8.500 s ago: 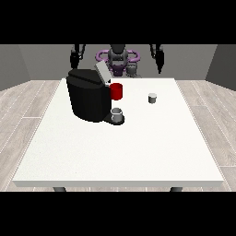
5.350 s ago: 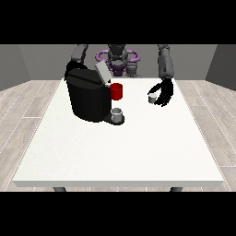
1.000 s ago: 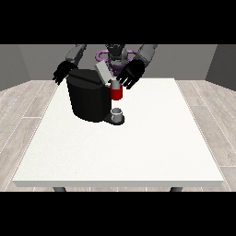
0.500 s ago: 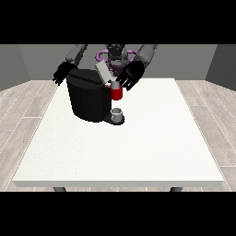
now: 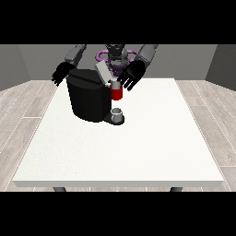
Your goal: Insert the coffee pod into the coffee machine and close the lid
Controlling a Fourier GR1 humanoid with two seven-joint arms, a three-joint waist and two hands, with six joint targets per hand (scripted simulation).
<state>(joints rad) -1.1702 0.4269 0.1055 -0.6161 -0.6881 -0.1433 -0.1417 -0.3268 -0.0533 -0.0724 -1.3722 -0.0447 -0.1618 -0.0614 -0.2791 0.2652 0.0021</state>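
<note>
The black coffee machine [image 5: 89,99] stands on the table's far left part, with its grey lid [image 5: 103,73] tilted up. A red holder [image 5: 116,93] sticks out of its front above a small grey cup [image 5: 118,114]. A small pale thing, apparently the coffee pod [image 5: 114,84], sits on top of the red holder under the raised lid. The hand at the view's right [image 5: 132,73] hovers just right of the lid, fingers spread downward beside the pod. The hand at the view's left [image 5: 61,73] hangs open behind the machine's far left corner.
The white table [image 5: 152,143] stretches wide towards the camera and to the right of the machine. The robot's torso [image 5: 116,57] stands behind the far edge.
Over the last second both hands stay almost in place by the machine. Much earlier the pod stood on the table at the right; it is no longer there.
</note>
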